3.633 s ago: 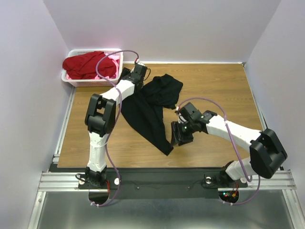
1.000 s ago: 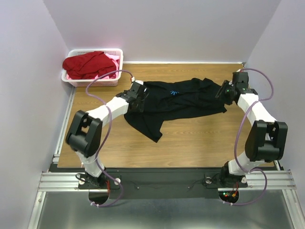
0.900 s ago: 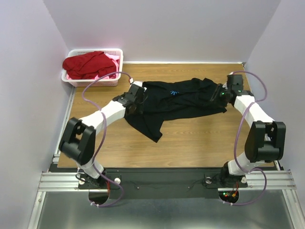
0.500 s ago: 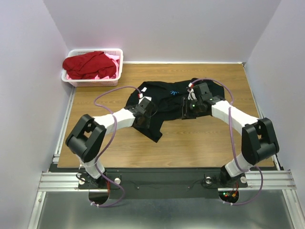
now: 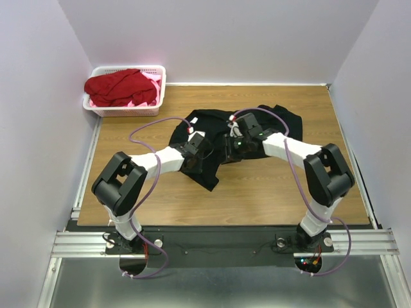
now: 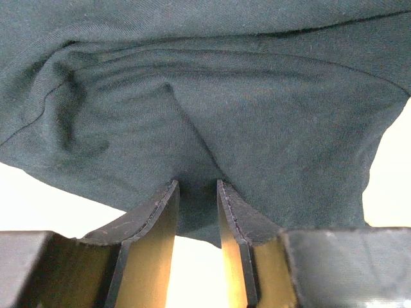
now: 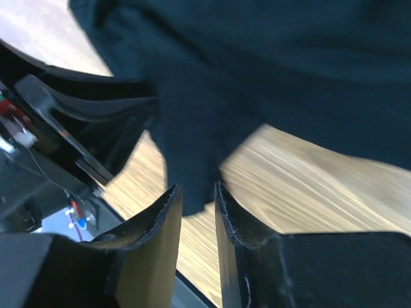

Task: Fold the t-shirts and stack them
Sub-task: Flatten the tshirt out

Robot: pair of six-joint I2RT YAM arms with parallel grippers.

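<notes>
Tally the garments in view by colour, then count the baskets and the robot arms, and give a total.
Black t-shirt: 1
Red t-shirt: 1
Pink garment, mostly hidden by the red one: 1
White basket: 1
Robot arms: 2, the left arm and the right arm
Total: 6
</notes>
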